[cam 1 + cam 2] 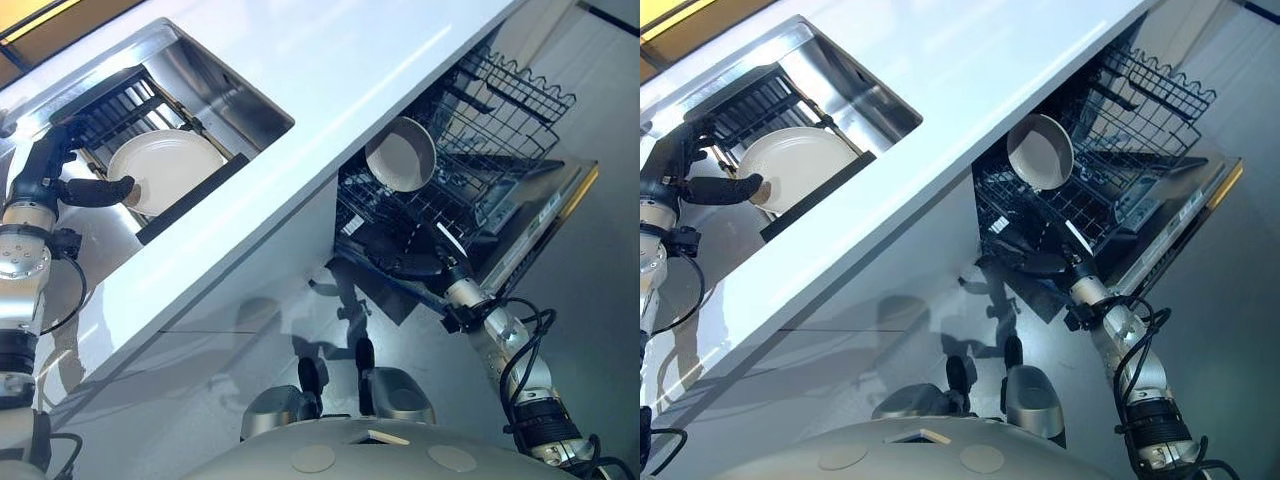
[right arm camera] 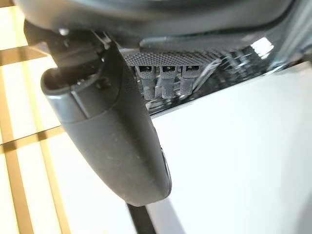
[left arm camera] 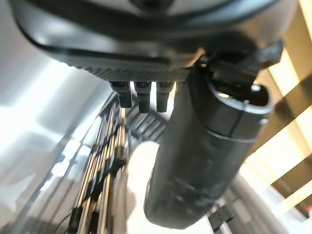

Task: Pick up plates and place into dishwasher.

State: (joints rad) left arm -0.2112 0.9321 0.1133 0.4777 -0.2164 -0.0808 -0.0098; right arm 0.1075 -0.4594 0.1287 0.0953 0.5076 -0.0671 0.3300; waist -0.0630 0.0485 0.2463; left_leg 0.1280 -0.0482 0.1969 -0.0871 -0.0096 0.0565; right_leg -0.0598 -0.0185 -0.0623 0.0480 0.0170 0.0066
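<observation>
A cream-white plate (image 1: 165, 168) lies on a black slatted rack (image 1: 118, 105) in the steel-grey sink (image 1: 228, 95). The desk (image 1: 330, 70) is plain glossy white. A cream bowl (image 1: 400, 153) stands in the black wire dishwasher basket (image 1: 500, 110). Both hands (image 1: 95, 190) (image 1: 405, 250) are dark.

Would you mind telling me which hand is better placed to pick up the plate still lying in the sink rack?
Left. The left hand is already at the plate in the sink rack, while the right hand is down at the dishwasher rack.
</observation>
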